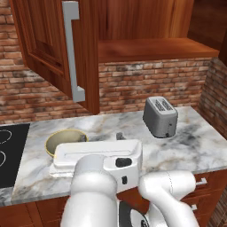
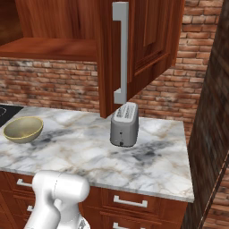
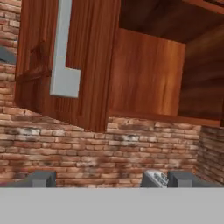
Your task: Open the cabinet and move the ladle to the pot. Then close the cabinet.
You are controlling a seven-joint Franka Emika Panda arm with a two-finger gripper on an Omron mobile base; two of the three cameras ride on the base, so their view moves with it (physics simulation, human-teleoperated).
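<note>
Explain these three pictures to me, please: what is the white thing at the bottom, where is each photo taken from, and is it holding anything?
It is a computer-rendered kitchen. The white rounded shapes are a robot arm on a base that can drive. Two pictures come from cameras on that base, behind the arm to its left and right. The third comes from a camera on the hand; the two grey tips at its bottom belong to the gripper, which stands open and holds nothing.

Above hangs a reddish-brown wall cabinet with its two doors swung open; a long silver handle runs down each. The part of the shelf that shows looks bare.

On the marble counter stand a grey toaster and a yellowish bowl. A black cooktop lies at the counter's left end.
</note>
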